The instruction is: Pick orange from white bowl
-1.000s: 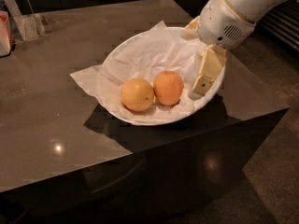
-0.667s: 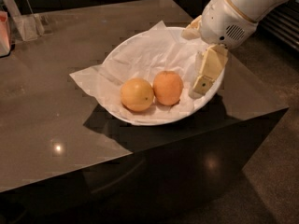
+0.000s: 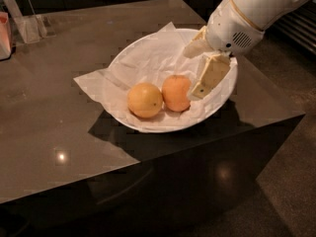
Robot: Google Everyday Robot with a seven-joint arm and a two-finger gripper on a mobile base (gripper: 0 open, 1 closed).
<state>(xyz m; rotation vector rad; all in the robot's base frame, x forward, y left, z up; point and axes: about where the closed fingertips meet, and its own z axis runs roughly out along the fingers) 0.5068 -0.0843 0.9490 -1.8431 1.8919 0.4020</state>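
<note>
Nearest the camera is the dark, glossy tabletop (image 3: pixel 59 132), its front corner falling away at 5 o'clock. On it sits the bowl (image 3: pixel 163 130), lined with crumpled paper (image 3: pixel 91 85) that spills over the rim at 9 o'clock. Two fruits lie side by side in the bowl's near half, touching or nearly so: a paler fruit (image 3: pixel 144 99) at 7 o'clock from the bowl's middle, and the orange (image 3: pixel 175 93) just beside it at 3 o'clock. The end effector (image 3: pixel 192 72) is inside the bowl, on the orange's 3 o'clock side. It is spread open and holds nothing. Its nearer finger (image 3: pixel 210 78) slants down so that the tip is just beside the orange's flank; whether it touches cannot be told. The farther finger (image 3: pixel 195 48) juts out above the paper at 1 o'clock from the orange, apart from it. The white arm (image 3: pixel 252 9) rises away to 1 o'clock. Farthest back, at 10 o'clock, stand a clear container (image 3: pixel 30 27) and a pink object (image 3: pixel 5 33) at the picture's edge.
</note>
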